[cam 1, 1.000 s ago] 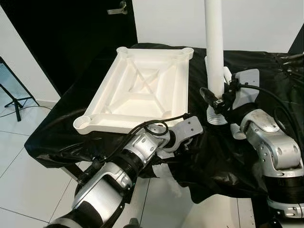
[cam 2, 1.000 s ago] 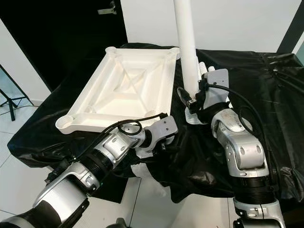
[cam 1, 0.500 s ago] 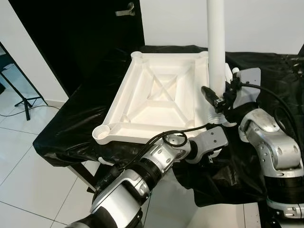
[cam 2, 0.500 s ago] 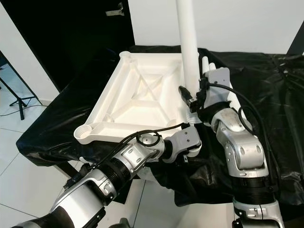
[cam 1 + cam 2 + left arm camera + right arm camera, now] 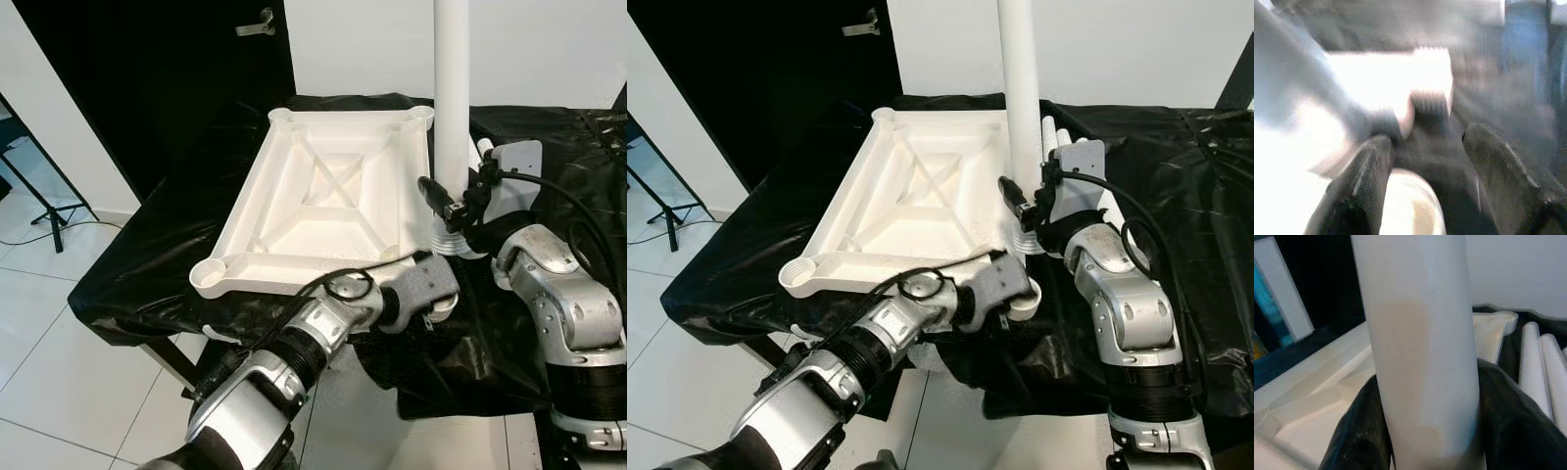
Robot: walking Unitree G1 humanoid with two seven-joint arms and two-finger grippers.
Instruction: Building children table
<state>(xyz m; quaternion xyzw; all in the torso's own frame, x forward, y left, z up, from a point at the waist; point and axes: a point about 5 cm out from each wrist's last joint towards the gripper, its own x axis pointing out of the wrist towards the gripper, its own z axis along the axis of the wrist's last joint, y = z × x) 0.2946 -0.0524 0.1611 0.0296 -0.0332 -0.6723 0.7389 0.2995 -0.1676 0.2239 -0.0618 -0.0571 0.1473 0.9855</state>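
The white table top (image 5: 323, 196) lies upside down on the black-covered table, a round socket at each corner. My right gripper (image 5: 453, 211) is shut on a white table leg (image 5: 452, 98) and holds it upright, with its threaded foot at the near right corner. Both black fingers (image 5: 1356, 431) press against the leg (image 5: 1420, 357) in the right wrist view. My left gripper (image 5: 436, 299) reaches in low at that same corner. In the blurred left wrist view its fingers (image 5: 1364, 186) stand apart, with a white rounded part (image 5: 1408, 208) beside one of them.
Spare white legs (image 5: 1537, 367) lie on the black cloth behind the right gripper. A black door (image 5: 147, 88) with a handle stands at the back left, and a tripod (image 5: 39, 206) stands on the white tiled floor. The table's near edge drops off just below my left arm.
The camera has shifted. My left gripper has risen a little and turned beside the table top's near right corner. The right gripper still holds the leg upright, now closer to that corner.
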